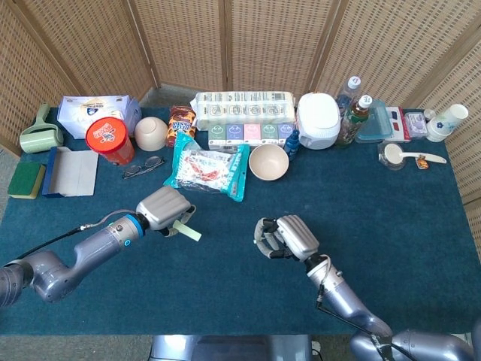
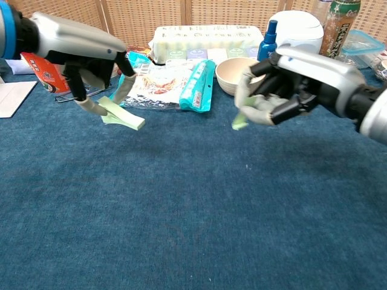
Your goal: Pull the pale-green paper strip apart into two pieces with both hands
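The pale-green paper strip is already in two; the left hand (image 2: 91, 66) pinches the longer piece (image 2: 123, 115) between its fingertips above the blue tablecloth (image 2: 181, 205); the right hand (image 2: 284, 90), well apart from it, has its fingers curled around the shorter scrap (image 2: 240, 121); the tearing step looks done, so the next move is probably setting both pieces down.

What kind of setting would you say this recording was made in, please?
Probably a staged test area rather than a home: a table under blue cloth, wicker folding screens as a backdrop, and a row of assorted household goods such as a rice cooker and a toilet-roll pack.
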